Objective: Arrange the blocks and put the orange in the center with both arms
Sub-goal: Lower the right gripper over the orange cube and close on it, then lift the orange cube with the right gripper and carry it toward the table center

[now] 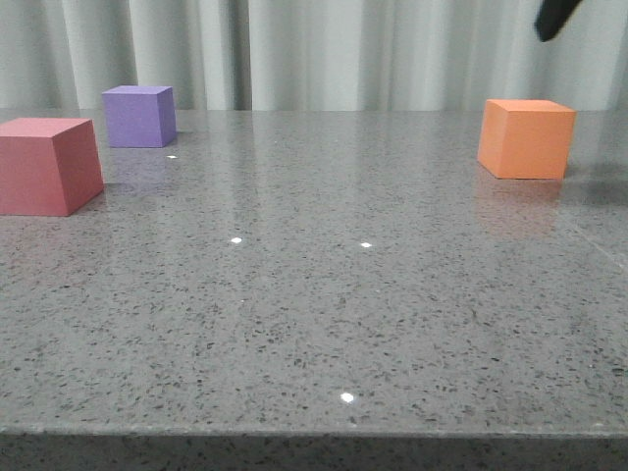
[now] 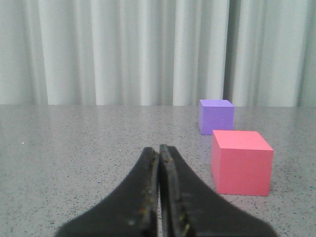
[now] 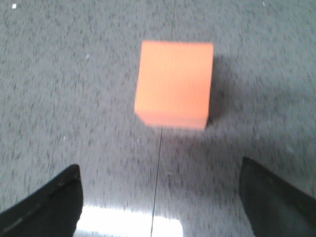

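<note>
The orange cube sits on the grey table at the right. The red-pink cube is at the far left, the purple cube behind it. My right gripper is open and empty, hovering above and short of the orange cube; only a dark tip of it shows at the top right of the front view. My left gripper is shut and empty, low over the table, with the red-pink cube and the purple cube beyond it to one side.
The speckled grey stone table has a thin seam line under the right gripper. Pale curtains hang behind the table's far edge. The near edge of the table runs along the bottom of the front view.
</note>
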